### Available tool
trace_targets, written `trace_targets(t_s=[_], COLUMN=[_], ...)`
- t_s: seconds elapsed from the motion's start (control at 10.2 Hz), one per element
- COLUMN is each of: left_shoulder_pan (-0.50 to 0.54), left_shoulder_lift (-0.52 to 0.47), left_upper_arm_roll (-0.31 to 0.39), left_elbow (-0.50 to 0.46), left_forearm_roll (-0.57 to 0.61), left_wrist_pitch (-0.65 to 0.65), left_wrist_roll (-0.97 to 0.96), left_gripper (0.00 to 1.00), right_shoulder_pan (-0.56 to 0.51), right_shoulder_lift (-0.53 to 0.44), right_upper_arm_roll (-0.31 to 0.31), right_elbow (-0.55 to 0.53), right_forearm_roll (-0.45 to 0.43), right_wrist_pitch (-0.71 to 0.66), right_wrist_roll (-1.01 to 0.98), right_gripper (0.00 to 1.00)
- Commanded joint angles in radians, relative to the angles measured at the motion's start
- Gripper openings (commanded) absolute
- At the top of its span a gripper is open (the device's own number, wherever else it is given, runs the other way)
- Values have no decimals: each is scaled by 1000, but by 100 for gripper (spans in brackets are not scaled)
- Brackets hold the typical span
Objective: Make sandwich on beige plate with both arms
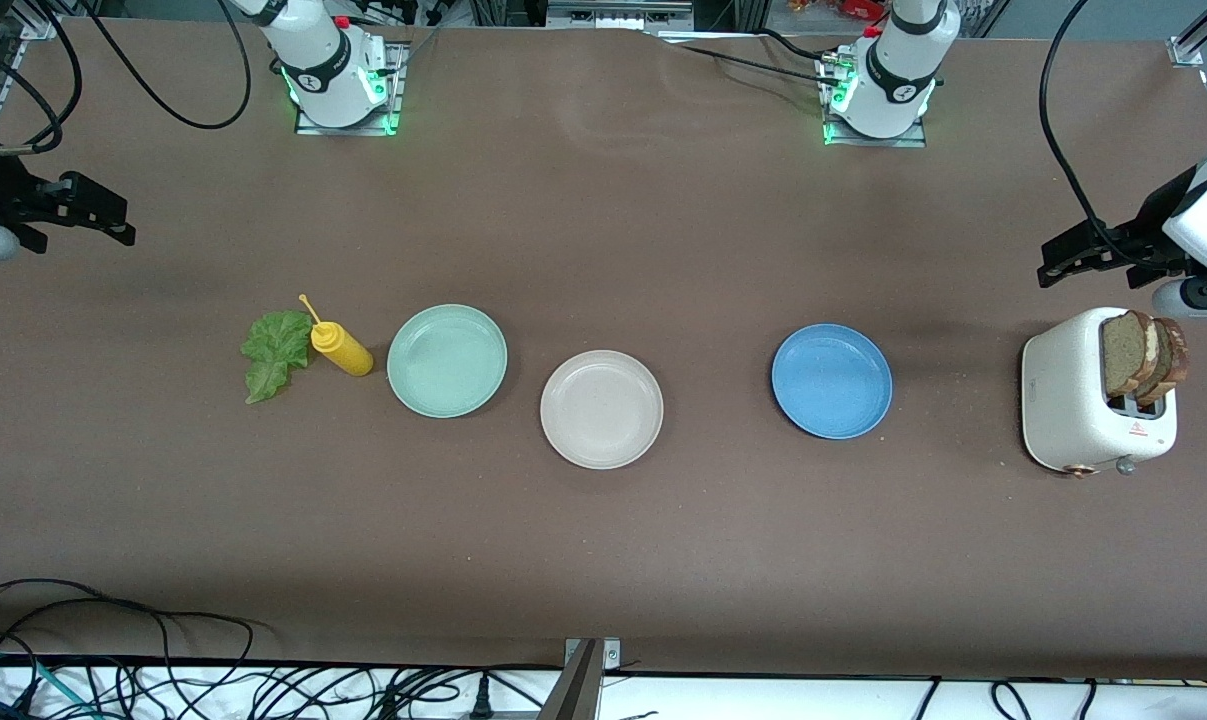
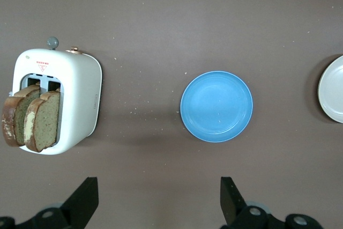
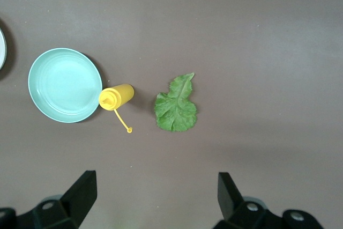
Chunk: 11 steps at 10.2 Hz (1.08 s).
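The beige plate (image 1: 601, 408) lies bare in the middle of the table, and its edge shows in the left wrist view (image 2: 333, 89). Two brown-crusted bread slices (image 1: 1143, 355) (image 2: 32, 119) stand in a white toaster (image 1: 1078, 400) at the left arm's end. A ruffled green lettuce leaf (image 1: 275, 352) (image 3: 176, 105) lies flat toward the right arm's end. My left gripper (image 1: 1048, 265) (image 2: 159, 197) hangs open over bare table beside the toaster. My right gripper (image 1: 123, 222) (image 3: 155, 194) hangs open over bare table at the right arm's end. Neither holds anything.
A yellow squeeze bottle (image 1: 341, 348) (image 3: 117, 97) lies on its side between the lettuce and a mint-green plate (image 1: 447, 360) (image 3: 64, 84). A blue plate (image 1: 831, 381) (image 2: 216, 105) sits between the beige plate and the toaster (image 2: 64, 97). Cables trail along the table's front edge.
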Motion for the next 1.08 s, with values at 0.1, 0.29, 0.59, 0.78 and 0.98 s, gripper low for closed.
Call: trace_targets(t_s=[0.1, 0.29, 0.59, 0.78, 0.98], left_shoulder_pan=[-5, -2, -3, -2, -2], left_shoulder_lift=[15, 14, 14, 14, 14], left_upper_arm_roll=[-2, 0, 0, 0, 0], left_elbow=[30, 31, 31, 48, 60], left_forearm_roll=[-20, -20, -20, -22, -20], left_wrist_pitch=[-5, -5, -5, 4, 4], left_wrist_roll=[4, 6, 4, 2, 1], left_gripper=[100, 100, 100, 100, 100], right_shoulder_pan=[-1, 0, -1, -1, -1], right_shoulder_lift=[-4, -4, 0, 0, 2], right_upper_arm_roll=[-6, -6, -6, -6, -3], right_elbow=[14, 14, 19, 19, 20], right_forearm_roll=[-3, -3, -12, -12, -12], right_wrist_pitch=[-17, -17, -17, -17, -15], right_wrist_roll=[-5, -6, -5, -2, -2], right_gripper=[100, 100, 100, 100, 100])
